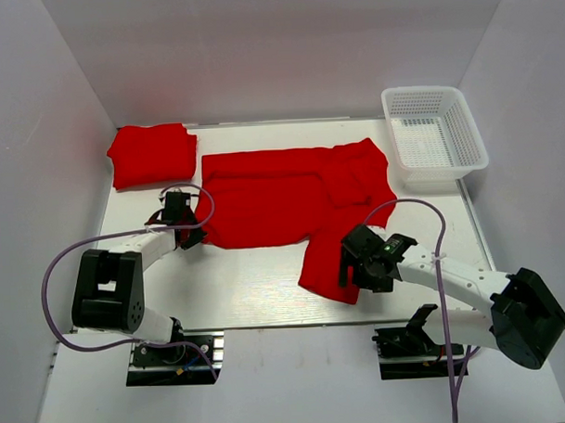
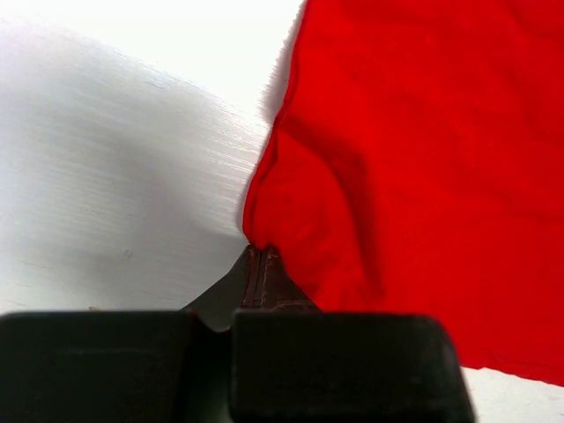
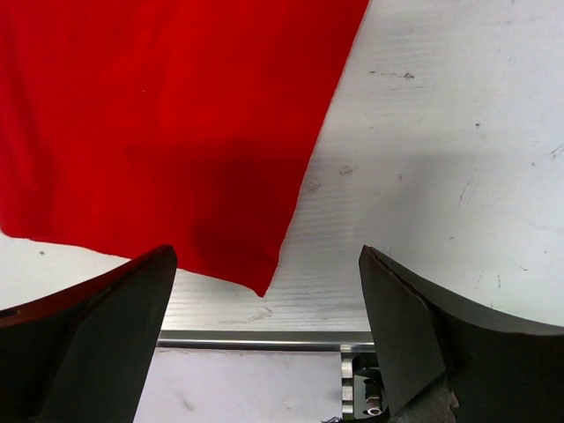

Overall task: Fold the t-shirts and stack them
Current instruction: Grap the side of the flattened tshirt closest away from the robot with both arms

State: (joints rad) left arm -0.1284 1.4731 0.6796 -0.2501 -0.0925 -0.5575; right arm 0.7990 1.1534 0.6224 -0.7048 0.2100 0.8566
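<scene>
white walls (image 1: 277, 45) close in three sides of a white surface (image 1: 257, 287), which is scuffed and speckled where the wrist cameras see it up close. a metal rail runs along its near edge.

two bright red t-shirts lie on it. the spread t-shirt (image 1: 263, 198) takes up the middle, lying mostly flat. one part is doubled over at its far right and a flap trails toward the near edge on the right. the folded t-shirt (image 1: 151, 154) sits as a compact bundle in the far left corner, just beside the spread one but apart from it.

one white mesh basket (image 1: 433, 176) stands in the far right corner, just beyond the spread t-shirt's far right end.

two arms reach in from the near edge. the left arm (image 1: 126, 249) stretches to the spread t-shirt's near left corner. there its jaws are pressed together, clamped on a pinch of the red cloth (image 2: 423, 176) at its edge. the right arm (image 1: 452, 278) hangs over the trailing flap with its jaws wide apart and holding nothing. the flap's pointed near corner (image 3: 159, 115) lies on the surface below, in the gap between them.

two purple cables show, one looping off each arm: the left cable (image 1: 57, 275) curves round the left arm's base, and the right cable (image 1: 438, 234) arcs above the right arm.
</scene>
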